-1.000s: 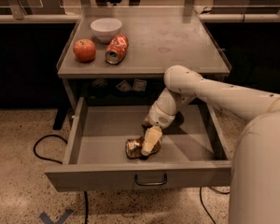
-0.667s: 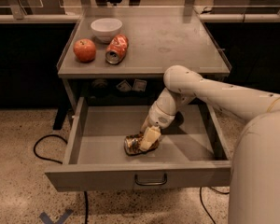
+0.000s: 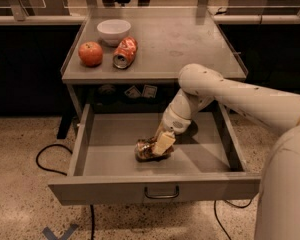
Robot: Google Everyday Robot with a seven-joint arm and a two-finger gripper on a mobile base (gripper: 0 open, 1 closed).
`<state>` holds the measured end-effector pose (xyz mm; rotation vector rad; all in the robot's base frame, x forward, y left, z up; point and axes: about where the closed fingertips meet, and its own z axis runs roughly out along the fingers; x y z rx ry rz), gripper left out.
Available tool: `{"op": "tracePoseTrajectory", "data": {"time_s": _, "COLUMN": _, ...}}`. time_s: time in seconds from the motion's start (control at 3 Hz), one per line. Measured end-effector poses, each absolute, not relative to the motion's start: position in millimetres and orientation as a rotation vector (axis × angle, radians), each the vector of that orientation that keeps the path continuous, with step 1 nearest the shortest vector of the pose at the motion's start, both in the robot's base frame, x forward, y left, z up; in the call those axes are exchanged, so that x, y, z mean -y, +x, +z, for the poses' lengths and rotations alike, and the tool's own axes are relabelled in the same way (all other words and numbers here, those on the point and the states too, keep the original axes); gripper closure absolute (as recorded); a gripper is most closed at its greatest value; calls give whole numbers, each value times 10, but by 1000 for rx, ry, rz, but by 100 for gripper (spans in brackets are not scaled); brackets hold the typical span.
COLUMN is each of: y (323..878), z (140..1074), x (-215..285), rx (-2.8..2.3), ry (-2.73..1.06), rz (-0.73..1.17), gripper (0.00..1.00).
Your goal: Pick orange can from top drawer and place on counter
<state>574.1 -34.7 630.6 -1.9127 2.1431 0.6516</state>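
The top drawer (image 3: 110, 136) is pulled wide open, with its curved handle (image 3: 161, 193) on the front panel. The orange can (image 3: 146, 150), a dented gold-bronze can, lies on its side near the drawer's middle front. My gripper (image 3: 159, 146) reaches down into the drawer from the right and is shut on the can, with one cream finger (image 3: 163, 142) across the can's right end. The other finger is hidden behind the can. The counter (image 3: 185, 44) is the grey table top above the drawer.
On the counter's left stand a white bowl (image 3: 113, 31), a red apple (image 3: 90, 53) and a red-orange can (image 3: 125, 52) lying on its side. Black cables (image 3: 47, 156) run over the speckled floor at the left.
The gripper and the can have shifted together slightly up and back in the drawer, and the can has tilted a little.
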Motion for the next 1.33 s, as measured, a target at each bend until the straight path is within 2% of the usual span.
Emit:
{"op": "tracePoseTrajectory", "data": {"time_s": 0.33, "y": 5694, "z": 6844, "x": 524, "rx": -2227, "ry": -1936, "rz": 462, "gripper": 100}}
{"op": "tracePoseTrajectory", "data": {"time_s": 0.67, "y": 5735, "z": 7618, "x": 698, "rx": -2331, "ry": -1949, "rz": 172, "gripper": 100}}
{"op": "tracePoseTrajectory", "data": {"time_s": 1.0, "y": 6008, "z": 8335, "x": 765, "rx": -2436, "ry": -1918, "rz": -172, "gripper": 100}}
{"op": "tracePoseTrajectory", "data": {"time_s": 1.33, "y": 6056, "z": 8454, "x": 664, "rx": -2442, "ry": -2002, "rz": -312, "gripper": 100}}
